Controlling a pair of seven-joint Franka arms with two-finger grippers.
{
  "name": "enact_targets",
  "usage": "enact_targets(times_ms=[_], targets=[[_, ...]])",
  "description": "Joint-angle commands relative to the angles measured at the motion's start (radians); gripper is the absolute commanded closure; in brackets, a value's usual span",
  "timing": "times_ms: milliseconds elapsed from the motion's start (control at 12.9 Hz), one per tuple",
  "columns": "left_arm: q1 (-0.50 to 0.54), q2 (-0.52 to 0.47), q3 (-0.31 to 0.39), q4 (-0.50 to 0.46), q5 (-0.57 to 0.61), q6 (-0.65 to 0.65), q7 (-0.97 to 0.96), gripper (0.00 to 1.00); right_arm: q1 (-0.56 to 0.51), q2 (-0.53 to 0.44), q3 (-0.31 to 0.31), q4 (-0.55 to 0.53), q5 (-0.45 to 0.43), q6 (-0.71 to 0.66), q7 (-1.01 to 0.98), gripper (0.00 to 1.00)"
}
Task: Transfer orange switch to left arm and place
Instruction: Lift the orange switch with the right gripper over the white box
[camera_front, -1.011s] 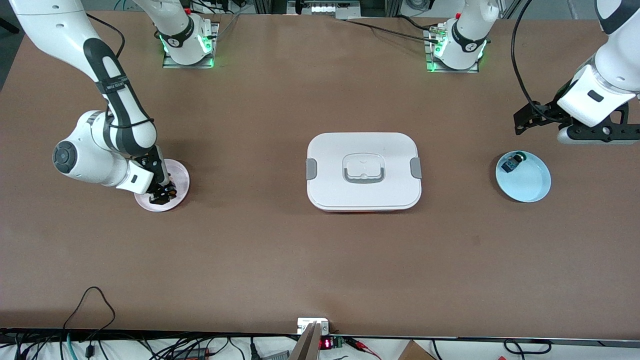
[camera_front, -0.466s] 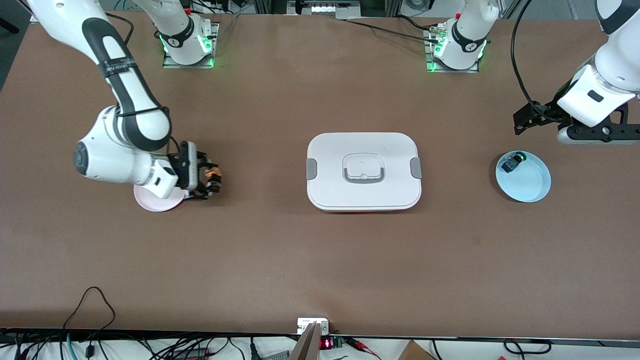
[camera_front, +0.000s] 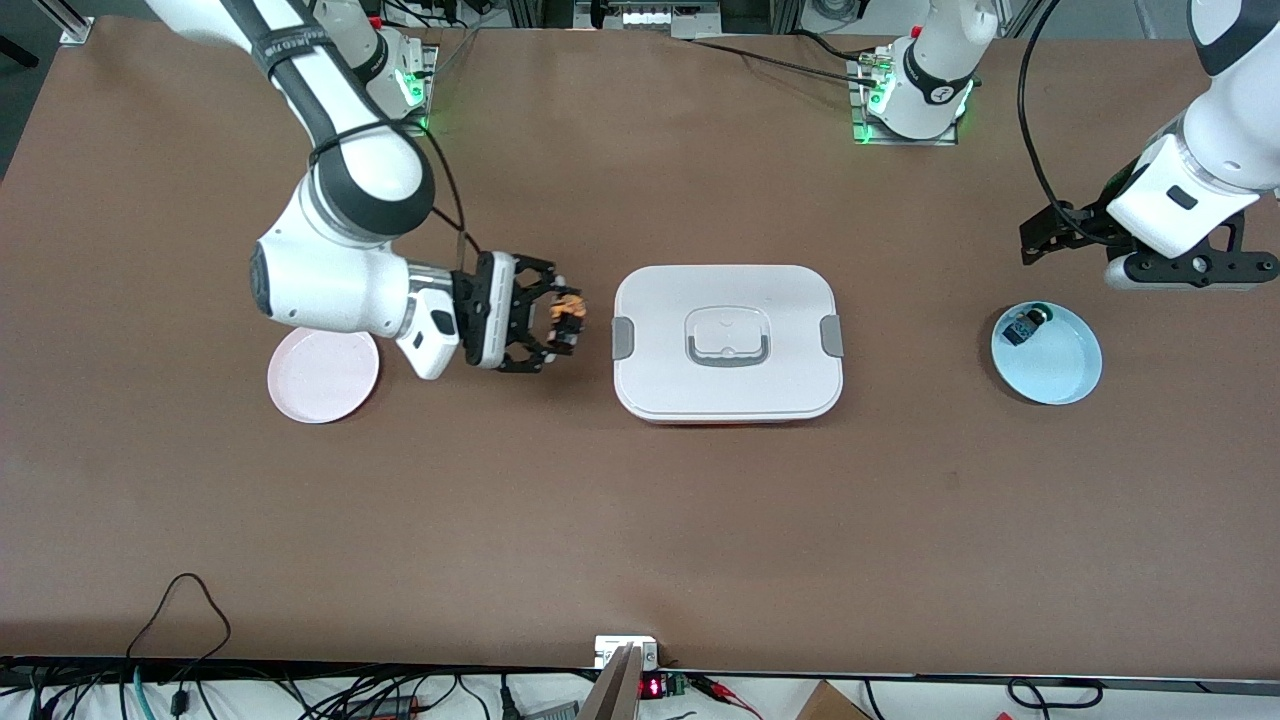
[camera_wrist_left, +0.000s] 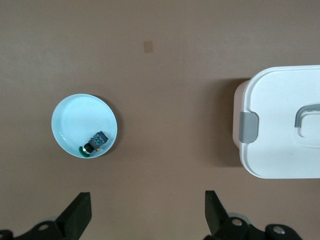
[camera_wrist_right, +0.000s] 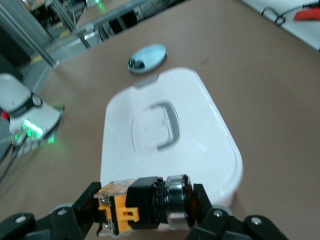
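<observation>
Orange switch (camera_wrist_right: 142, 205) lies sideways, crosswise in right hand (camera_wrist_right: 145, 212).

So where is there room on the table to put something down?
Bare brown table stretches nearer the front camera than the big white lidded box. More lies between box and pale blue dish. It is crowded between box and pink plate, where the right gripper holds the orange-capped switch.

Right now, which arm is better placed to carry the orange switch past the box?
Right: its end effector already grips the orange switch beside the box. The left end effector hangs open near the blue dish.
</observation>
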Motion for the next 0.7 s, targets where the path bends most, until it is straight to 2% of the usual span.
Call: enact_targets(times_ms=[0,155,311,466,622], targets=[[-0.001,0.026,0.0,0.027,-0.093,-0.102,0.014,0.0,0.025,0.013,0.046,0.062,0.092,0.034,0.102,0.95],[-0.004,0.046,0.0,0.025,-0.227,-0.156,0.016,0.0,0.027,0.019,0.096,0.082,0.201,0.048,0.133,0.95],[0.028,0.069,0.008,0.02,-0.471,-0.185,0.02,0.0,0.04,0.019,0.111,0.082,0.299,0.085,0.133,0.95],[0.078,0.093,0.006,0.004,-0.72,-0.217,0.023,0.0,0.051,0.019,0.132,0.082,0.354,0.124,0.133,0.95],[0.091,0.112,0.006,-0.048,-0.929,-0.228,0.023,0.0,0.059,0.019,0.157,0.084,0.446,0.169,0.132,0.95]])
